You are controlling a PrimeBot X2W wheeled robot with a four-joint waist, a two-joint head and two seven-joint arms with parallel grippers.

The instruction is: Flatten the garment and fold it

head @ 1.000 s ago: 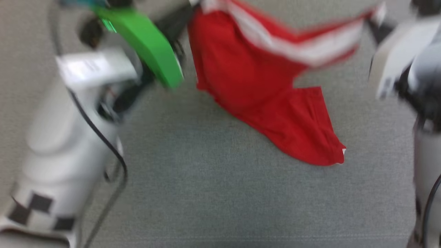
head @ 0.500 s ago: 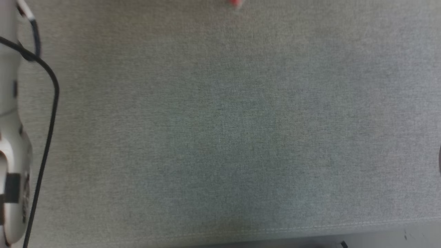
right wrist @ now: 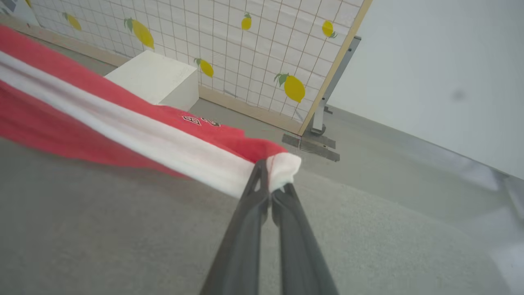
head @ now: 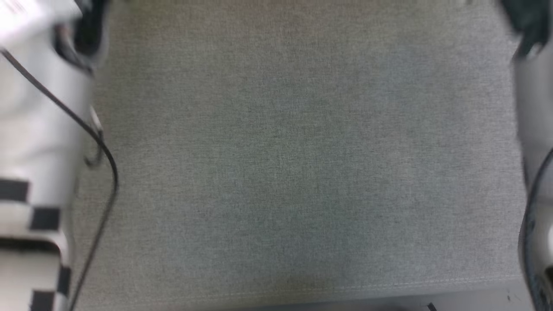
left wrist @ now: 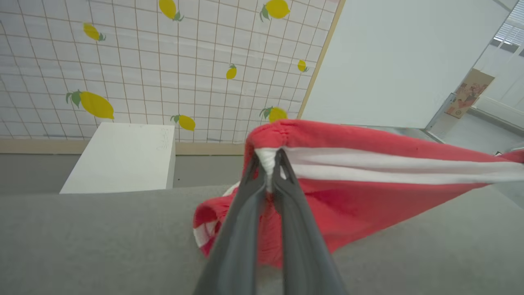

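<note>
— Left end effector (left wrist: 268, 157)?
— Closed, pinching the garment (left wrist: 368, 196) right at the end of its white stripe, beside the gathered red waistband.
— And the right end effector (right wrist: 268, 182)?
— Closed as well, gripping the other end of the same white stripe, with a small white fold poking out past the fingertips.
— Position of the garment, then?
— Up in the air, stretched between both end effectors above the grey bench (head: 281, 172), with the stripe pulled nearly straight. Below the stripe, red cloth hanging down, bunched under the left fingers and very near the bench. Touching or not, impossible to tell.
— Anything printed on the cloth?
— A small dark and white mark (right wrist: 200, 121) on the red part, in the right wrist view. Too small to read.
— From the head camera?
— Blurred. At the left edge, the pale left forearm (head: 39, 129) with a black cable (head: 86, 125) and black squares. At the right edge, the pale right forearm (head: 533, 129). Grey bench cloth between them.
— Behind the bench?
— A white box (left wrist: 123, 157) on the floor, then a screen (left wrist: 163, 49) with a grid and yellow lemons, next to a plain white wall (left wrist: 401, 61).
</note>
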